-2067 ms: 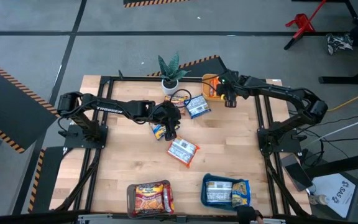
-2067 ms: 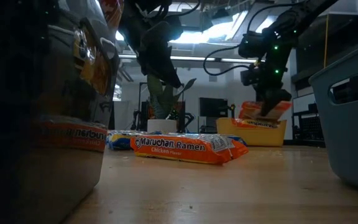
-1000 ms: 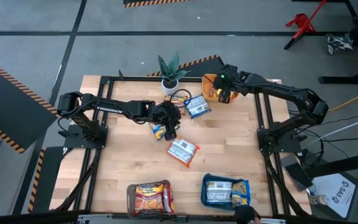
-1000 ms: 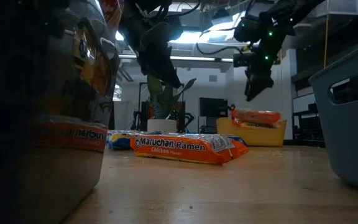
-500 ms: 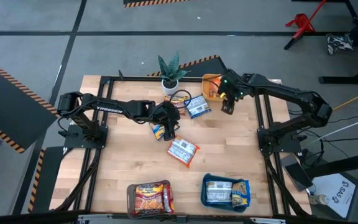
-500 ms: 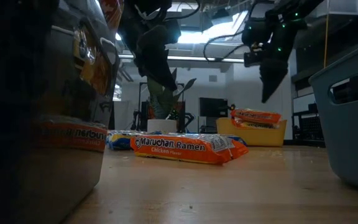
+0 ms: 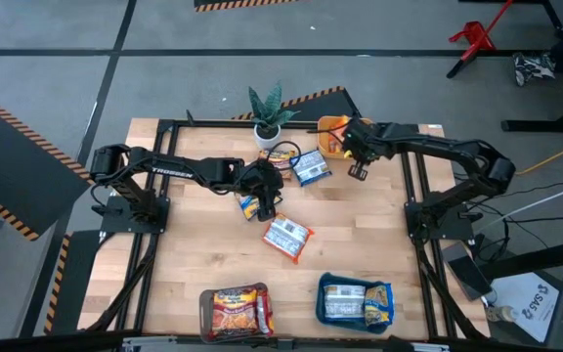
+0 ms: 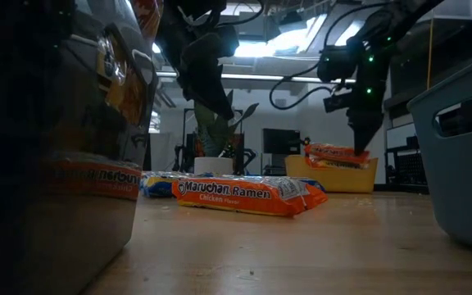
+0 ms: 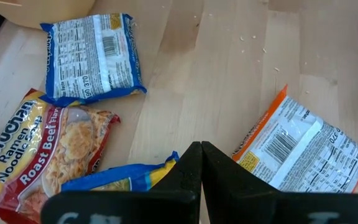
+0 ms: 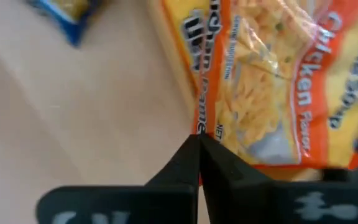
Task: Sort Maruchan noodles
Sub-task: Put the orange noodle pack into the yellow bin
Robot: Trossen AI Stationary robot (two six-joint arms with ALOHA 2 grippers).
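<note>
Wooden surface [image 7: 360,244] has the sorting mostly done imo: brown tray [image 7: 236,311] and teal tray [image 7: 356,300] up front are loaded, yellow tray [image 7: 332,136] at the back holds orange packs. Loose noodle packets [image 7: 287,238] lie mid-surface w/ a few more by the plant [image 7: 269,110]. Right tool [image 7: 358,172] sits fingers together, empty, just beside the yellow tray. Left tool [image 7: 267,209], also pinched together w/ nothing in it, hovers over the blue/yellow pack [image 9: 120,178]. Next prob: open up, grab a loose one.
</note>
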